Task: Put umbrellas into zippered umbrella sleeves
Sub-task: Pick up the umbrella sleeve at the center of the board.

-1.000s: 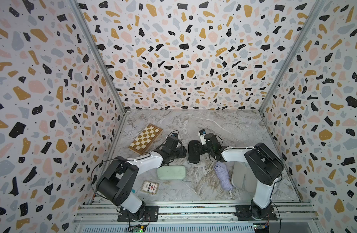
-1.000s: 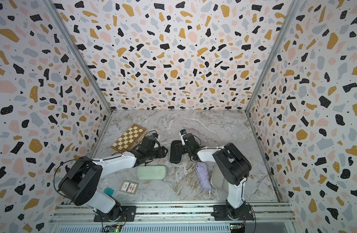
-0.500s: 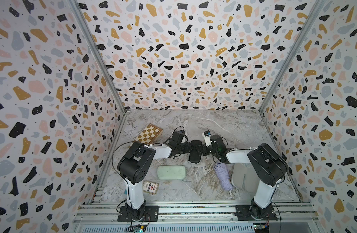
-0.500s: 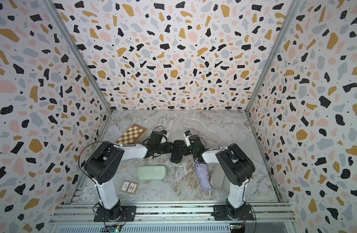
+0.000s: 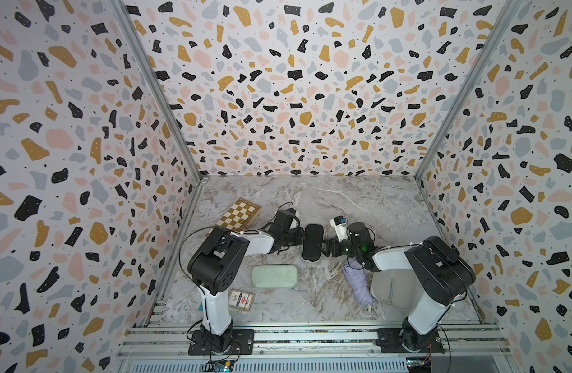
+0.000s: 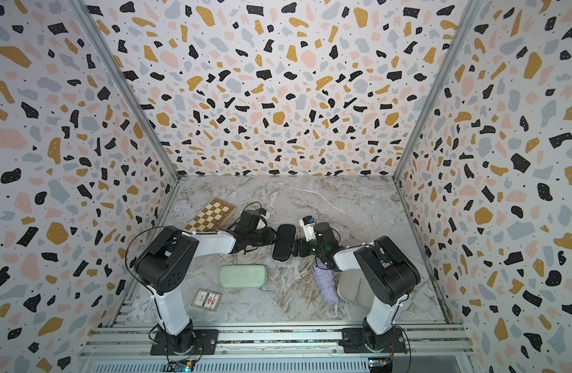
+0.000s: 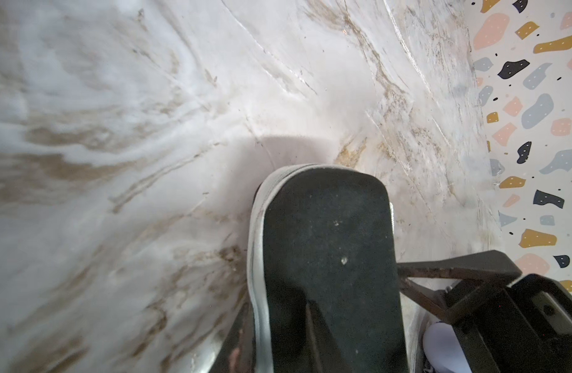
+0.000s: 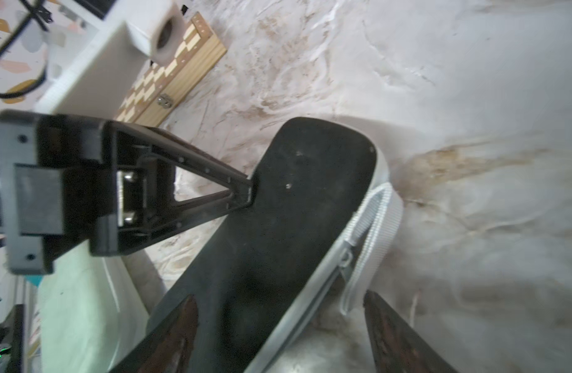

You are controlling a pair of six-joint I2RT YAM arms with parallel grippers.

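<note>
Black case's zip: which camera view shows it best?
The right wrist view: the zip runs close up along the black case, slider and white loop clear. The left wrist view shows only its pale edge; in both top views it is too small.

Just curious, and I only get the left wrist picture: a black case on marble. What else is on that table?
Observer: A closed mint case lies nearer the arm bases.
Operator: Is any case open?
Observer: Yes, a grey-lined case lies open beside a lilac umbrella.
Operator: Does the black case have a handle?
Observer: The right wrist view shows a white strap at its zip edge.
</note>
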